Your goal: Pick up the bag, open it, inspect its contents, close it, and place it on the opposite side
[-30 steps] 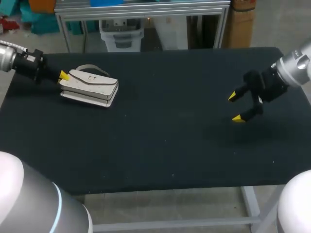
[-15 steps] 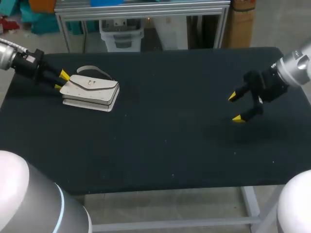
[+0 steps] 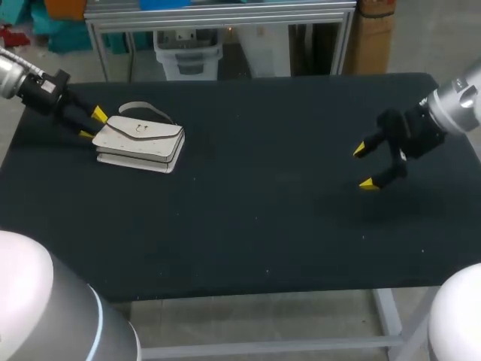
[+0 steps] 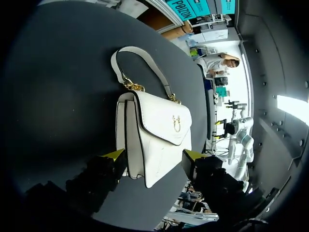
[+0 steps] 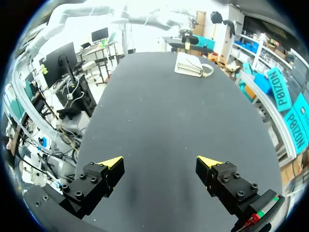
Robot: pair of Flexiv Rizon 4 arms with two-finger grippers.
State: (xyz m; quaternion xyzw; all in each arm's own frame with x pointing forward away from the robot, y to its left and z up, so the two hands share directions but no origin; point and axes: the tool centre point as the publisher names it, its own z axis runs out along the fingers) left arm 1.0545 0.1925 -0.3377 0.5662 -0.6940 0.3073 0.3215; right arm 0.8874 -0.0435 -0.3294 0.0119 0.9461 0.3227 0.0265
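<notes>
A white handbag (image 3: 141,139) with a flap, a gold clasp and a short handle lies flat on the black table (image 3: 255,226) at the far left. My left gripper (image 3: 92,125) is at the bag's left end, open. In the left wrist view the end of the bag (image 4: 154,130) lies between the yellow fingertips (image 4: 116,154) of that gripper (image 4: 154,155), and its handle points away. My right gripper (image 3: 364,166) hangs open over the table's right side with nothing in it. From the right gripper (image 5: 160,162), the bag (image 5: 189,64) shows far ahead across the table.
Apart from the bag, the dark table top (image 5: 164,121) between the two grippers bears nothing. The table's front edge (image 3: 255,289) runs below both arms.
My left gripper has opened from shut and drawn back slightly to the left. The bag has settled flat on the table. The right arm has not moved.
</notes>
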